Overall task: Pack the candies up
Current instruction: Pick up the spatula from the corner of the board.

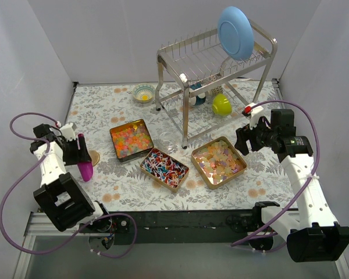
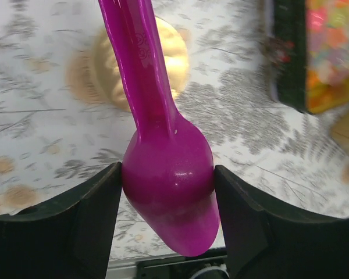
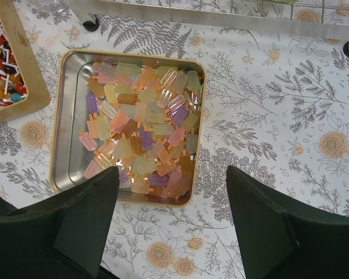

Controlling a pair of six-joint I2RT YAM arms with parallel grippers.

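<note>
I judge the packing barely begun: all the candies I can see lie in the three gold square tin trays [image 3: 67, 163]. The orange, yellow and pink gummy pieces [image 1: 131, 139] are in the left one, the red-blue-white wrapped sweets [image 1: 164, 168] in the middle one, and the translucent yellow-pink wrapped sweets [image 3: 142, 125] in the right one. I see no candy outside a tray (nor can I make out which container is meant to receive them), so by my reckoning all the moving is left to do. My left gripper [image 1: 81, 157] hangs low over the flower-print tablecloth [image 1: 134, 195], left of the gummy tray and apart from it. Its jaws pinch the thick rounded end of a glossy magenta plastic scoop [image 2: 168, 197], whose narrow shaft runs away from the wrist across a round tan disc [image 2: 99, 70] on the cloth; I see no candy on it. My right gripper [image 1: 244, 139] is held above the cloth just right of the translucent sweets' tray, angled down toward it, jaws spread wide with nothing between them. In its wrist view that tray lies just beyond the fingertips.
</note>
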